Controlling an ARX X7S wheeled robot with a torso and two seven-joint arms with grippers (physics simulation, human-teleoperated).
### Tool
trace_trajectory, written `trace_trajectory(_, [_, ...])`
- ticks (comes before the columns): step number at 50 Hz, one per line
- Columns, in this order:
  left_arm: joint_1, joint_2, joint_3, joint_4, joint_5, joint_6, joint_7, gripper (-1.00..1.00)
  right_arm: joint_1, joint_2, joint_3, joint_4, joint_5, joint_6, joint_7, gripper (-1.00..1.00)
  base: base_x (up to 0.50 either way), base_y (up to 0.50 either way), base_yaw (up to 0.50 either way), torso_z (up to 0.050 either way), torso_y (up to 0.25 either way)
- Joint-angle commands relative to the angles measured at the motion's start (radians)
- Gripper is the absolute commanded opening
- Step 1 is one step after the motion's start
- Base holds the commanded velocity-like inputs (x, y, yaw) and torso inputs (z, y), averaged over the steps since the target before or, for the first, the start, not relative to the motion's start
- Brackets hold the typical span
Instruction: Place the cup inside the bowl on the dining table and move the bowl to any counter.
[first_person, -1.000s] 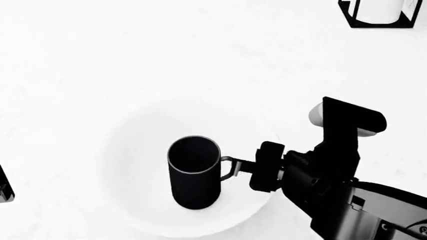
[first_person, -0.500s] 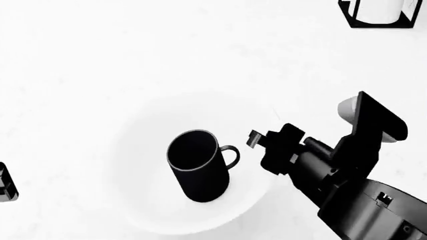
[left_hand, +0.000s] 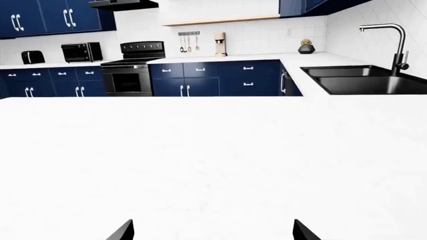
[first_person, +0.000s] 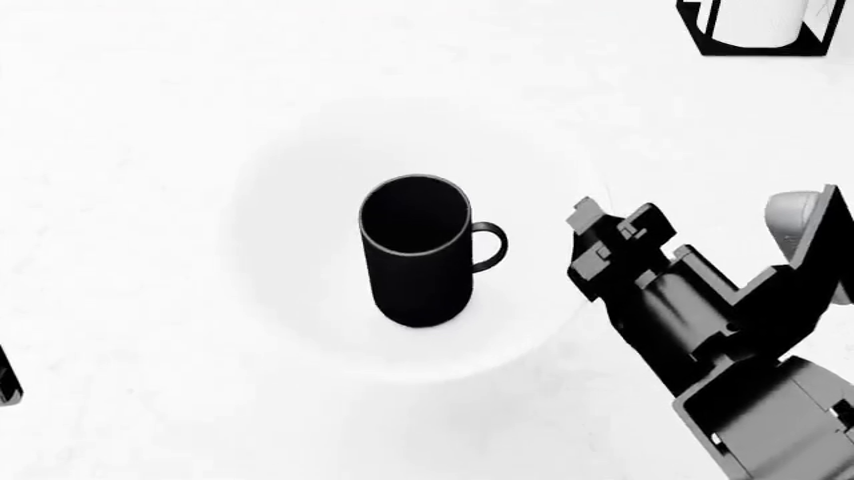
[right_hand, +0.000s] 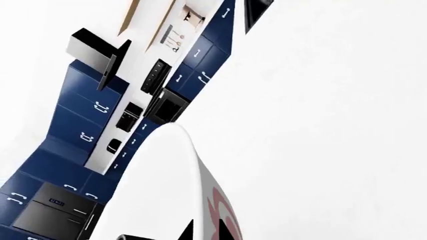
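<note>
The black cup (first_person: 416, 250) stands upright inside the white bowl (first_person: 300, 200) held above the dining table (first_person: 147, 90), its handle pointing right. My right gripper (first_person: 587, 235) is at the bowl's right rim. In the right wrist view its fingertips (right_hand: 189, 231) straddle the bowl's wall (right_hand: 175, 170) with a narrow gap, shut on it. My left gripper (left_hand: 210, 231) is open over bare table (left_hand: 213, 155) with nothing between its fingers; only a sliver of it (first_person: 6, 375) shows at the head view's left edge.
A black wire holder (first_person: 761, 28) with a white roll stands at the table's far right. Beyond the table lie the counter (left_hand: 313, 61) with a black sink (left_hand: 363, 80) and faucet, navy cabinets and a stove (left_hand: 125, 75).
My right gripper let go of the cup's handle, drew back, and now grips the bowl's right rim. Bowl and cup have shifted away from me and slightly right.
</note>
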Motion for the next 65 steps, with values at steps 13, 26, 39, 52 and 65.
trace_trajectory(13, [-0.011,0.0,0.014,0.012,-0.016,-0.002,-0.008,1.0,0.001,0.036,0.036,-0.08,0.064,0.003,0.048,-1.0,-0.04,0.0,0.0,0.0,0.001])
trace_trajectory(26, [-0.015,-0.004,0.012,0.012,-0.023,-0.004,-0.01,1.0,-0.011,0.044,0.037,-0.099,0.077,0.005,0.065,-1.0,-0.41,0.05,0.0,0.0,0.0])
trace_trajectory(39, [-0.012,-0.009,0.007,0.011,-0.029,0.0,-0.011,1.0,-0.004,0.035,0.037,-0.096,0.091,-0.002,0.067,-1.0,-0.47,0.2,0.0,0.0,0.0])
trace_trajectory(52, [-0.01,-0.016,-0.005,0.014,-0.038,-0.002,-0.012,1.0,-0.012,0.032,0.036,-0.1,0.089,-0.007,0.055,-1.0,-0.36,0.42,0.0,0.0,0.0])
trace_trajectory(65, [-0.008,-0.016,-0.002,0.01,-0.04,0.005,-0.017,1.0,-0.018,0.036,0.037,-0.107,0.085,-0.011,0.046,-1.0,-0.22,0.5,0.0,0.0,0.0])
